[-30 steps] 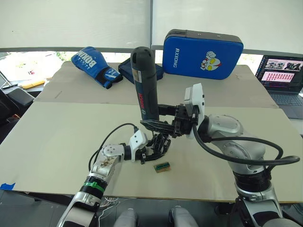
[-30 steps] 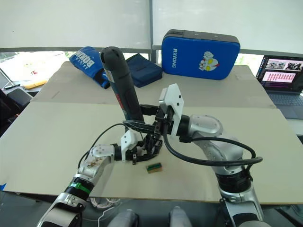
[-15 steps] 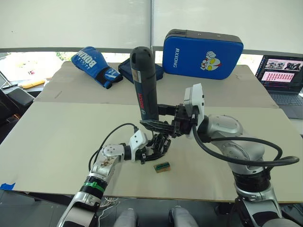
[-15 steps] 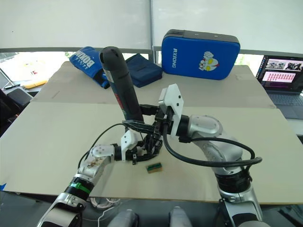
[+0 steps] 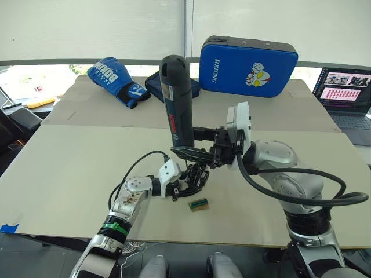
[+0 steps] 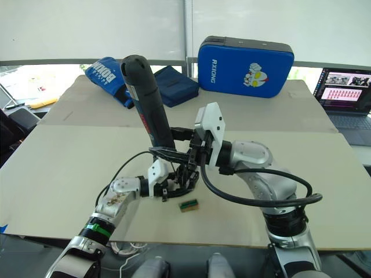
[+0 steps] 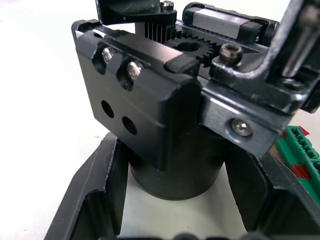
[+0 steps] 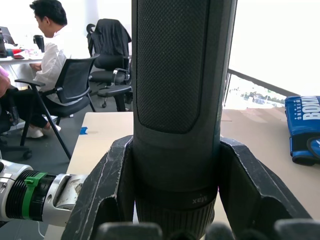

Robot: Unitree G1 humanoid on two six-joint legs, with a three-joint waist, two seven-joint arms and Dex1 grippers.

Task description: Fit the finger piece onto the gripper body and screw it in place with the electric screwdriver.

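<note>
While one electric screwdriver (image 5: 178,101) stands clamped, one gripper body (image 7: 165,125) sits gripped.

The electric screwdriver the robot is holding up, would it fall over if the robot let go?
Probably yes. The electric screwdriver is tall and thin, standing on end above the gripper body, so it looks top-heavy. The right gripper clamps only its lower part. Its round barrel would likely roll on the table.
</note>
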